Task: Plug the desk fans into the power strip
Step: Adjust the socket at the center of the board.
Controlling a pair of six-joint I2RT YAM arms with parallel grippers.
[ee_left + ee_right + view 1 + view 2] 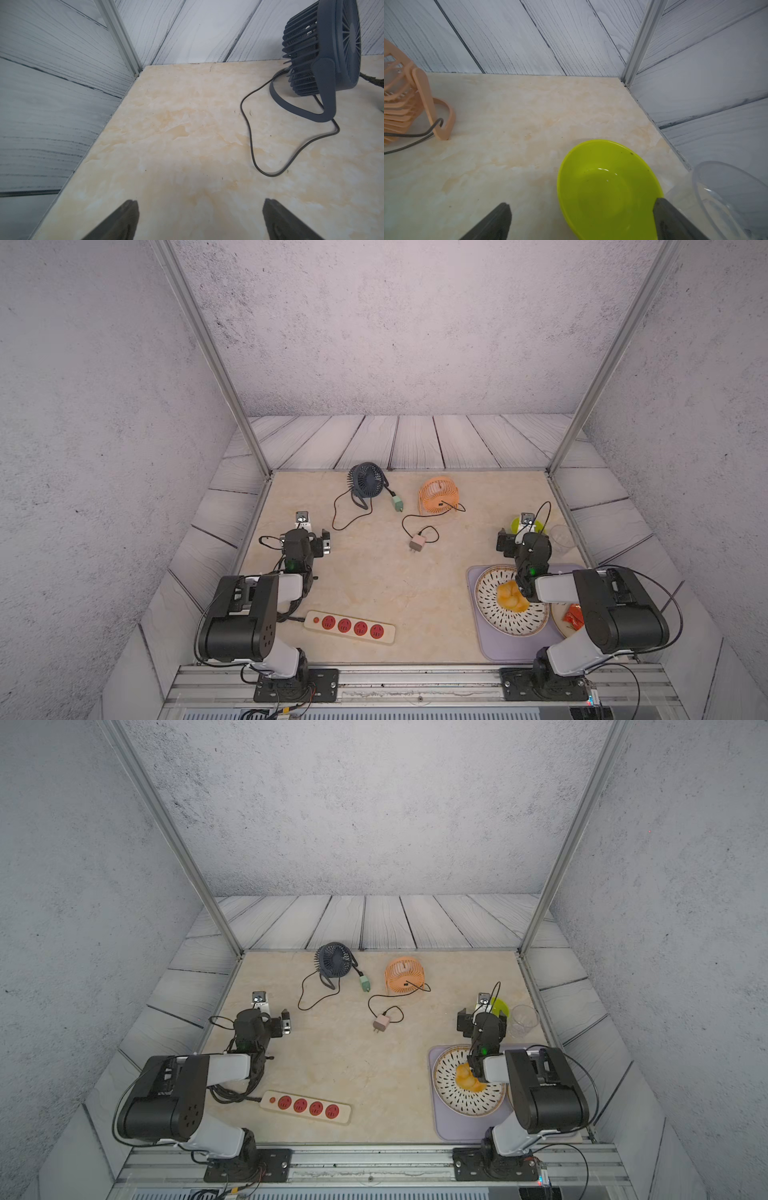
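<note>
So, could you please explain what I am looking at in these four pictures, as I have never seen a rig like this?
These are two robot arms, the left arm and the right arm, mounted at the near edge of a table. Two pictures look down from overhead; the other two come from a camera on each wrist, looking past the left gripper and the right gripper. Both grippers are open and hold nothing. On the table lie a power strip, a dark blue fan with a green plug, an orange fan with a pink plug, a green bowl, a clear cup, and a patterned plate of yellow food on a purple mat. Nothing is plugged in yet.
</note>
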